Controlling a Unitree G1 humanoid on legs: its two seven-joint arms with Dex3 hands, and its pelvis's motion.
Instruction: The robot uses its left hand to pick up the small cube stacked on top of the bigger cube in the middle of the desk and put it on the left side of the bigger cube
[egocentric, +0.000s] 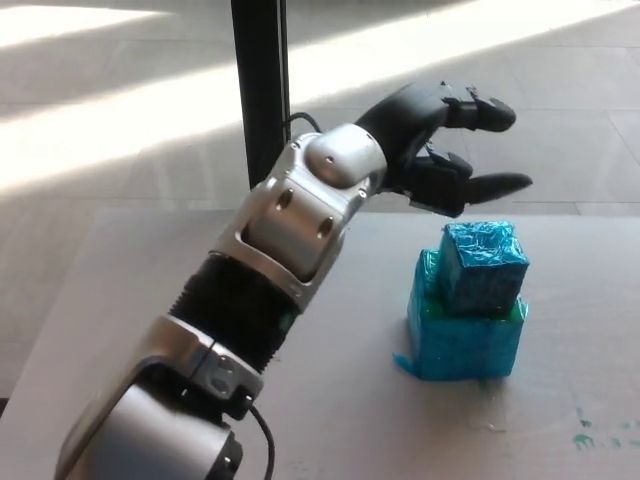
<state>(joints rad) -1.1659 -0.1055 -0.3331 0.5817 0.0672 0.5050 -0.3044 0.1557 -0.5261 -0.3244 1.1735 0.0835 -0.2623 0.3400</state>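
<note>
A small blue foil-wrapped cube (484, 268) sits on top of a bigger blue cube (462, 335) at the right of the pale desk (130, 300). My left hand (442, 150) hovers just above and behind the small cube, open, its black fingers (497, 184) spread and pointing right, holding nothing. The silver left forearm (300, 215) stretches diagonally from the lower left across the desk. My right hand does not show.
A black vertical post (262, 100) stands behind the desk's far edge. Beyond it lies a tiled floor with bands of sunlight. Small green smudges (590, 432) mark the desk at the lower right.
</note>
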